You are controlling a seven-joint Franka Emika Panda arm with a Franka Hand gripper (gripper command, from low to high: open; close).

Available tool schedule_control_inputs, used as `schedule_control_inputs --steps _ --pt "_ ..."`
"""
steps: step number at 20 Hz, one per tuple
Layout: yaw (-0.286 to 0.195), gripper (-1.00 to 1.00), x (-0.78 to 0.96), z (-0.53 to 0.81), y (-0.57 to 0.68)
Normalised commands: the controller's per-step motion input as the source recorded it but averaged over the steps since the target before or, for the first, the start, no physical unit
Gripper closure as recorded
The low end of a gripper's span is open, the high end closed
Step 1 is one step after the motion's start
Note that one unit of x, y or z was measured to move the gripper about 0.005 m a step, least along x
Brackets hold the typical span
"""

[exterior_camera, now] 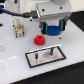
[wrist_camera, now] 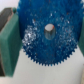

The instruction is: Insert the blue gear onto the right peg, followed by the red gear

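Note:
My gripper (exterior_camera: 52, 28) is shut on the blue gear (exterior_camera: 52, 31) and holds it in the air, above and behind the black plate (exterior_camera: 46, 59). In the wrist view the blue gear (wrist_camera: 47, 35) fills most of the picture, its centre hole visible, with a teal finger (wrist_camera: 9, 40) on either side of it. The red gear (exterior_camera: 39, 40) lies flat on the white table, just behind the plate and toward the exterior view's left of the gripper. The right peg (exterior_camera: 50, 50) stands upright on the plate, below the held gear.
A beige blocky part (exterior_camera: 19, 27) stands on the table at the exterior view's left. The plate's second peg (exterior_camera: 36, 56) stands near its left end. My white arm stands at the back edge.

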Motion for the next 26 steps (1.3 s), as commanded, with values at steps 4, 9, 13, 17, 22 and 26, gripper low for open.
schedule_control_inputs --steps 4,9,13,17,22,26 --pt "0.0 1.0 0.75 0.12 -0.16" --pt "0.0 1.0 0.62 0.05 -0.1" --pt "0.0 1.0 0.5 0.01 -0.07" --pt "0.0 1.0 0.41 0.01 -0.1" --pt "0.0 1.0 0.27 -0.04 -0.16" --pt "0.0 1.0 0.24 -0.04 -0.1"
